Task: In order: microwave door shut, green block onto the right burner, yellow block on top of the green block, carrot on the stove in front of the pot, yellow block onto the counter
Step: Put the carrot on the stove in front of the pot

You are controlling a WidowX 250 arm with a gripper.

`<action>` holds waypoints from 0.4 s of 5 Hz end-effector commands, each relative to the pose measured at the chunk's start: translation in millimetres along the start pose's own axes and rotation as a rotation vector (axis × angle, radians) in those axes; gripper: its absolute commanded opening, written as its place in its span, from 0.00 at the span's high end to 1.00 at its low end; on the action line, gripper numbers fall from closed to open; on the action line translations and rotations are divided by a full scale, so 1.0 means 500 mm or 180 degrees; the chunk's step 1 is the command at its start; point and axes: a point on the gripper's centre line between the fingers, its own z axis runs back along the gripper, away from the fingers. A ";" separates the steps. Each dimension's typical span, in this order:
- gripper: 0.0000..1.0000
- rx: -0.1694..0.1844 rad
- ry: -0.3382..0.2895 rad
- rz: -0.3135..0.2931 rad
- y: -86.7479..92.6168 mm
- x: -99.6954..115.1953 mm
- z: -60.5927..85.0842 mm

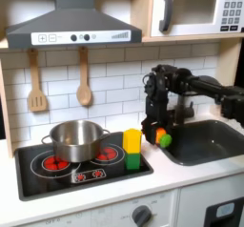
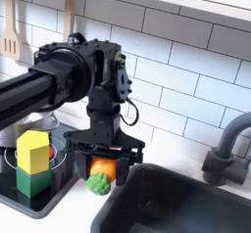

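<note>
Lower centre of the second exterior view: gripper point(image 2: 99, 171) clamped on the carrot point(image 2: 98, 181), held between stove edge and sink point(image 2: 181, 212). Left of it, the yellow block point(image 2: 34, 152) rests on the green block point(image 2: 32, 183) over the right burner point(image 1: 107, 155). Behind, the pot point(image 1: 74, 138). Risk: the arm's sweep toward the pot's front may topple the stack.

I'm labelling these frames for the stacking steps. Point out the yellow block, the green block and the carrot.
yellow block point(image 2: 33, 151), second exterior view, on its front face.
green block point(image 2: 31, 182), second exterior view, on its front face under the yellow one.
carrot point(image 2: 98, 177), second exterior view, on its green leafy end.
</note>
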 end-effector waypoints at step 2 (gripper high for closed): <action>1.00 -0.0081 -0.0027 -0.0170 -0.002 -0.065 0.027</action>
